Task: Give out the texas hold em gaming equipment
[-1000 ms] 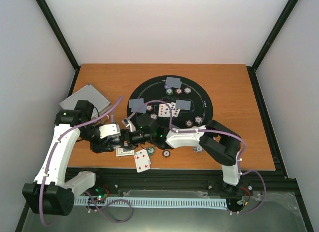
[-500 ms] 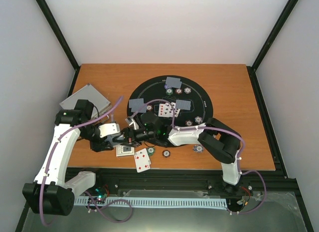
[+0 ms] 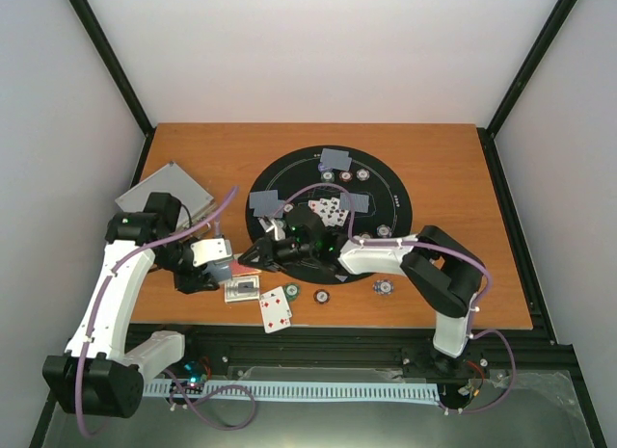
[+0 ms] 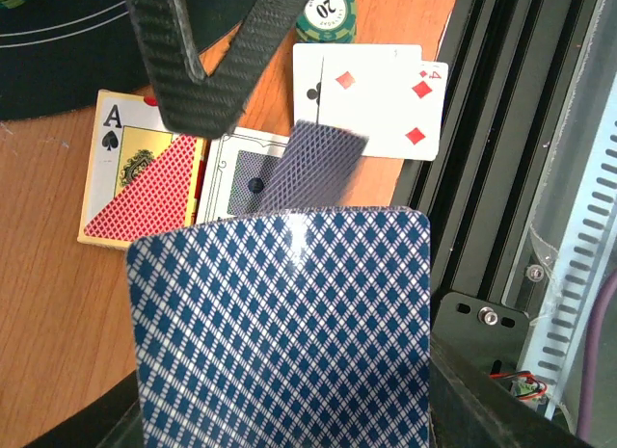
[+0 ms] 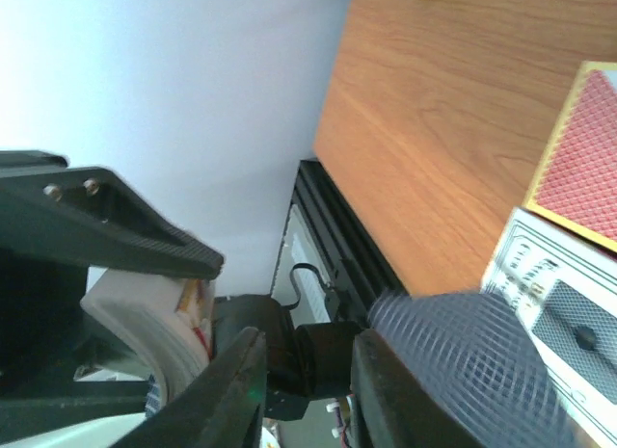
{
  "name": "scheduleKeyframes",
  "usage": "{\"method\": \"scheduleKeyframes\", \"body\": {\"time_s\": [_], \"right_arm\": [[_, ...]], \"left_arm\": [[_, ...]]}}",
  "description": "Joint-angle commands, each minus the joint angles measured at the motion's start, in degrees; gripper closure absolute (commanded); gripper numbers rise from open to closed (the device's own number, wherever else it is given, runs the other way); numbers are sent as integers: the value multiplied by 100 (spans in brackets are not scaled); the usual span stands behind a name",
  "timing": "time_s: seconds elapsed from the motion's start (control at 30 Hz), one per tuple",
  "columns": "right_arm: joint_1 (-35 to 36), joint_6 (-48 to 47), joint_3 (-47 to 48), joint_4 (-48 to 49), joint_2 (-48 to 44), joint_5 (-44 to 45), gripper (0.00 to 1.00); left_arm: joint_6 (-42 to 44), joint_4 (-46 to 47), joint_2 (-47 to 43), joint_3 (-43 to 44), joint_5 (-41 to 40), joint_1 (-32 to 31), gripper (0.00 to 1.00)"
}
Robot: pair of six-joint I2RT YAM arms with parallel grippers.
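Note:
My left gripper (image 3: pixel 220 267) hangs over the table's near left part, shut on a deck of blue-diamond-backed cards (image 4: pixel 280 323) that hides its fingertips in the left wrist view. My right gripper (image 3: pixel 255 257) points at the deck from the right. Its jaws stand narrowly apart (image 5: pixel 310 371) with nothing between them. A blurred grey-backed card (image 5: pixel 472 361) shows just beside its right finger, above the deck's top edge (image 4: pixel 313 169). Face-up cards (image 3: pixel 276 309), a card box with an ace (image 3: pixel 241 292) and a green chip (image 3: pixel 291 292) lie below.
The round black mat (image 3: pixel 386 178) carries grey-backed cards (image 3: pixel 335 159), face-up cards (image 3: pixel 326 212) and several chips (image 3: pixel 345 175). Three chips (image 3: pixel 322 297) (image 3: pixel 384 287) lie on the wood near the front edge. A silver case (image 3: pixel 164 193) sits far left.
My right gripper has drawn back a little from the deck toward the mat, and its jaws have narrowed. Its elbow has swung right. The left arm has stayed put with the deck.

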Motion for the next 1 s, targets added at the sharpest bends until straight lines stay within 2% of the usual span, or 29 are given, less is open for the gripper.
{"method": "scheduleKeyframes", "body": {"time_s": [0.0, 0.07, 0.23, 0.3, 0.43, 0.5, 0.8, 0.97], "right_arm": [[-130, -192, -44, -515, -319, 170, 80], [-197, -32, -184, -243, -402, 114, 88], [-198, -63, -250, -243, -482, 175, 82], [-198, -160, -273, -384, -518, 188, 73], [-40, -40, -286, 22, -506, 39, 38], [121, -63, -95, 25, -413, 12, 32], [593, 382, 319, 678, 194, -96, 30], [760, 378, 644, 540, 508, -133, 30]], "left_arm": [[15, 10, -72, 58, 144, -15, 99], [14, 14, -70, 21, 141, -14, 99], [29, 105, -106, -152, 73, -10, 99], [31, 99, -90, -150, 56, -15, 99], [28, 93, -88, -85, 115, -14, 99], [22, 90, -75, -69, 144, -10, 99], [43, 49, -105, -61, 100, -13, 99], [33, 35, -72, -15, 150, -8, 99]]}}
